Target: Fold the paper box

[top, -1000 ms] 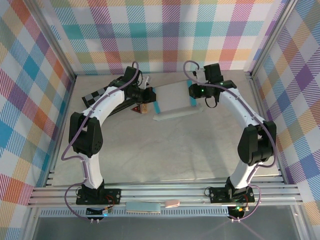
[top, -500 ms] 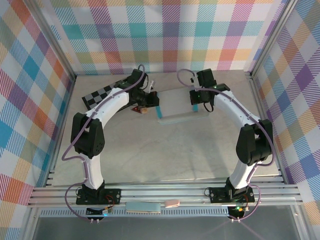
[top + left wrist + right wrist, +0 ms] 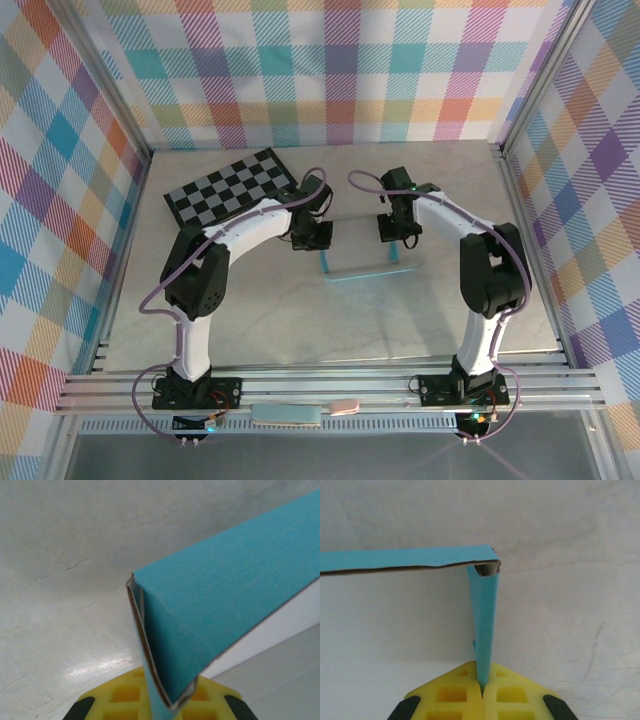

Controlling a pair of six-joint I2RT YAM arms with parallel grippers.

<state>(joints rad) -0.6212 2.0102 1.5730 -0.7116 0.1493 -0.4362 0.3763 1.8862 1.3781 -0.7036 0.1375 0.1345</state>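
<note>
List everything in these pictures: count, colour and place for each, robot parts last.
paper box: one, turquoise, mid-table, between both grippers
checkerboard: one, black and grey, table's far left
table: one, pale beige, under everything
walls: three, multicoloured plaid, around the table
flat strip: one, pale blue, on the near rail
small piece: one, pink, beside that strip
arms: two, white with black joints, bases at near edge
left gripper: one, yellow, shut on the paper box
right gripper: one, yellow, shut on the paper box

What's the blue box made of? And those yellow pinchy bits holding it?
The paper box looks like thin card: matte turquoise outside, brownish raw cut edges. The yellow fingers look like moulded plastic or rubber, with square pockets; I can't tell which.
</note>
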